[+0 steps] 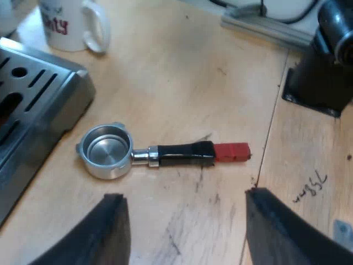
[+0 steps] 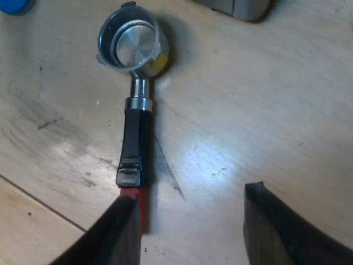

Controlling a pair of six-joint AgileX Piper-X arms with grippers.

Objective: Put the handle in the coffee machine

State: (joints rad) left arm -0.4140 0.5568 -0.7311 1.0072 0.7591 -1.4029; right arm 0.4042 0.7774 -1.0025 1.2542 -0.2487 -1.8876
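Holder (image 1: 160, 153) lies flat and loose on the surface (image 1: 193, 83), just beside the machine (image 1: 38, 105), not locked in.

Left wrist view: our left jaws hang spread and empty near it. We note a round brushed-metal basket with small lugs, a bright collar, a glossy black tapered grip and a blocky red end. The surface is pale, scuffed wood. The machine's tray is grey slotted metal. A white glazed mug (image 1: 71, 22) stands near the machine.

Right wrist view: the holder (image 2: 135, 127) points its red end at our right jaws, likewise spread and empty. One finger covers part of that end; contact we cannot tell.

We judge the pick-up not yet made. The next move calls for centring jaws across the black grip and closing firmly, since the gloss may slip. The holder then needs lifting level towards the machine's front.
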